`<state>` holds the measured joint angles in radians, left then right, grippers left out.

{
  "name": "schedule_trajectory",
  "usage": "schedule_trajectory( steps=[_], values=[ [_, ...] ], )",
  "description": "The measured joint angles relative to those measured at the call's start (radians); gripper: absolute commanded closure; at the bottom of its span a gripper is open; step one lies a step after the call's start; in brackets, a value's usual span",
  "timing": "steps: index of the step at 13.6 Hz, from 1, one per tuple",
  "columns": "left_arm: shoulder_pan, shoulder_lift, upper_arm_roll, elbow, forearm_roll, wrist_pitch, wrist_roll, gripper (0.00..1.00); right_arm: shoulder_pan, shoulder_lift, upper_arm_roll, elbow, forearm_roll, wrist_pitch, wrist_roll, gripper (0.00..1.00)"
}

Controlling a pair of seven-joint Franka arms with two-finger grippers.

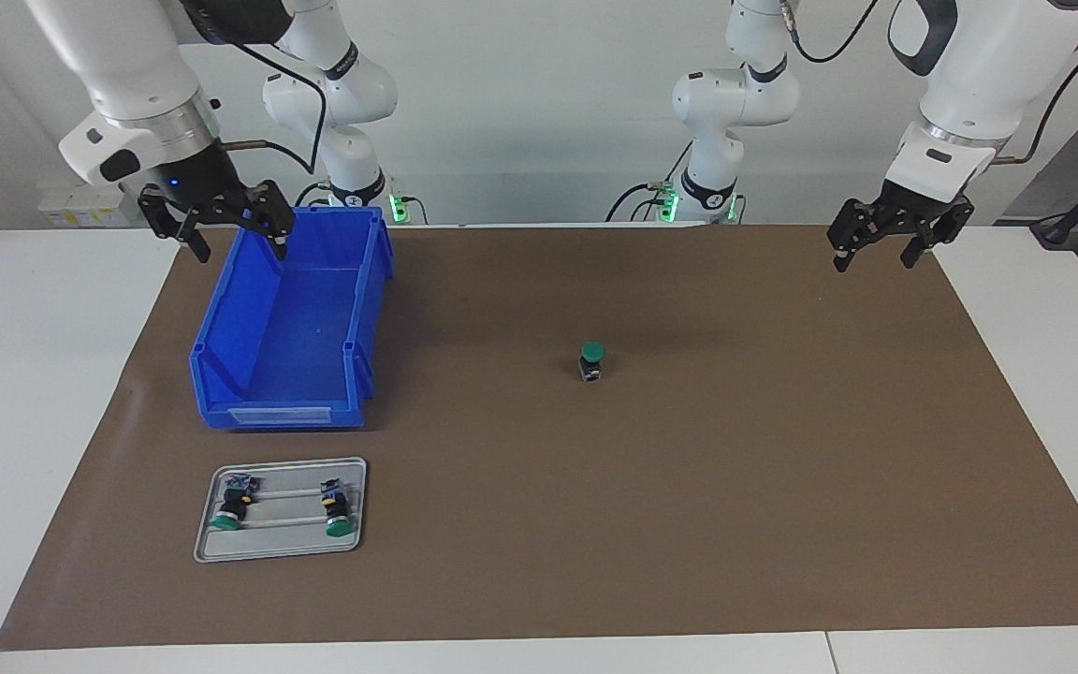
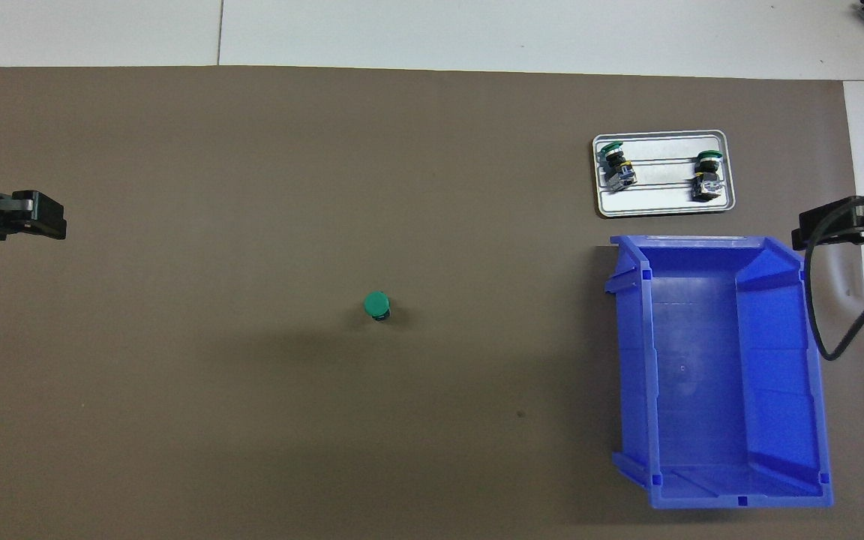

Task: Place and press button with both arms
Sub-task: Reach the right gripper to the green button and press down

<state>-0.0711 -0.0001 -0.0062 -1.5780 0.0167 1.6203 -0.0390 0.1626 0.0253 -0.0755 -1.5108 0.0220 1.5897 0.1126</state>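
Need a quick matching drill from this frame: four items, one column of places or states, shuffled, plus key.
Items
1. standing button
2. blue bin
3. metal tray
4. left end effector

Places or states
A. holds two buttons lying down
B. mid-mat, upright, alone
C. empty
D. open, raised over the mat's edge

Pairs: 1-B, 2-C, 3-A, 4-D

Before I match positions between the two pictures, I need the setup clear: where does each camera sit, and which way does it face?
Facing view: high across the table, looking toward the robots; both arms show, the left gripper and right gripper open and raised.
Overhead view: above the robots' end, looking steeply down and forward; only the left gripper and right gripper show, at the edges.
Shared: the upright button, blue bin and tray, half a turn apart.
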Motion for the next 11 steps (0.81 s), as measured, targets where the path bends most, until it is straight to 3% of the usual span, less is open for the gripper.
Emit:
schedule_trajectory(
  steps=[5,11],
  values=[
    [0.0,-0.012,0.0,-0.062,-0.007,0.06,0.0,0.0,0.253,0.063,0.022,-0.067,0.016,0.19,0.279,0.0],
    [0.0,-0.032,0.0,-0.093,-0.008,0.075,0.0,0.0,0.518,0.301,0.025,-0.079,0.019,0.501,0.457,0.0]
  ],
)
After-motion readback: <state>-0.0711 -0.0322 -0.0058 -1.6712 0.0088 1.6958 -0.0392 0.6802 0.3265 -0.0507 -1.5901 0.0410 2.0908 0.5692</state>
